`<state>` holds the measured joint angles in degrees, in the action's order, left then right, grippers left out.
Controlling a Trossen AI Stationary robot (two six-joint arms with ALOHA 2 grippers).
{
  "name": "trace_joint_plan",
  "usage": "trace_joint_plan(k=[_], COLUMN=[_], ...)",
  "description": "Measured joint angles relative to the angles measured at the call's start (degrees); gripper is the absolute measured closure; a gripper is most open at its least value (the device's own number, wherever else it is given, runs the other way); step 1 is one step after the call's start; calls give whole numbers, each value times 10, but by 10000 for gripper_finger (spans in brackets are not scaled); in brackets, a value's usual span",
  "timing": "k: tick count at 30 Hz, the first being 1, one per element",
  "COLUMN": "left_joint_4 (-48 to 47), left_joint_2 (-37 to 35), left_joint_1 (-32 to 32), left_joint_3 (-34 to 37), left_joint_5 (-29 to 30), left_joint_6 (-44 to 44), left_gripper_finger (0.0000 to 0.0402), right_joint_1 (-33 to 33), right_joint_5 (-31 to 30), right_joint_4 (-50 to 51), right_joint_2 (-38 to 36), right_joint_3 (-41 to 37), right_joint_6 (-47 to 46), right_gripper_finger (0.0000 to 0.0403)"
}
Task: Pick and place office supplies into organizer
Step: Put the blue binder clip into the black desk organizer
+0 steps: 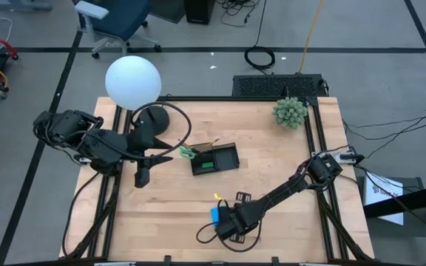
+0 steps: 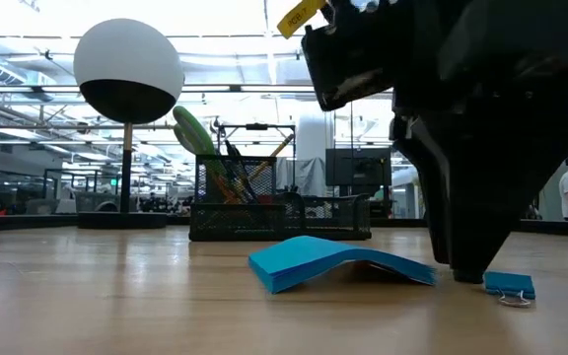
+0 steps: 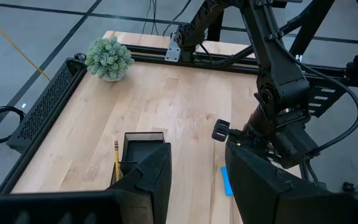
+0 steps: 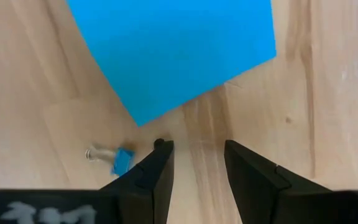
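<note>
The bench (image 1: 272, 159) has open wood between the organizer (image 1: 214, 159) at frame center and the plant ball (image 1: 291, 112) at upper right. The lamp base (image 1: 152, 125) and globe (image 1: 132, 80) obstruct the upper left, with the left hand (image 1: 143, 177) just below them. The right hand (image 4: 196, 165) occupies the lower center, fingers parted over bare wood, between the blue note pad (image 4: 173, 53) and a small blue clip (image 4: 123, 160).

Right gripper (image 1: 226, 224) hovering at blue note pad (image 1: 215, 214)
Left gripper (image 1: 143, 177) is waiting beside the organizer (image 1: 214, 159), apart from it.
</note>
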<state>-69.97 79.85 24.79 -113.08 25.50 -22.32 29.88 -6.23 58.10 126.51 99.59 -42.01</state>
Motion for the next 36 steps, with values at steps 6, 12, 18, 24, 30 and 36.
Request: trace_joint_plan(k=[6, 12, 18, 24, 30, 36], left_joint_4=[0, 0, 0, 0, 0, 0], left_joint_2=[0, 0, 0, 0, 0, 0], left_joint_1=[0, 0, 0, 0, 0, 0], left_joint_3=[0, 0, 0, 0, 0, 0], left_joint_5=[0, 0, 0, 0, 0, 0], left_joint_6=[0, 0, 0, 0, 0, 0], left_gripper_finger=[256, 256, 256, 256, 256, 256], right_joint_1=[3, 6, 6, 6, 6, 5], right_joint_5=[2, -27, 33, 64, 46, 49], right_joint_4=[36, 63, 14, 8, -4, -9], right_joint_2=[-12, -58, -76, -75, -69, -37], right_joint_3=[0, 1, 1, 1, 2, 2], right_joint_6=[80, 162, 278, 360, 414, 465], right_gripper_finger=[269, 269, 269, 269, 269, 269])
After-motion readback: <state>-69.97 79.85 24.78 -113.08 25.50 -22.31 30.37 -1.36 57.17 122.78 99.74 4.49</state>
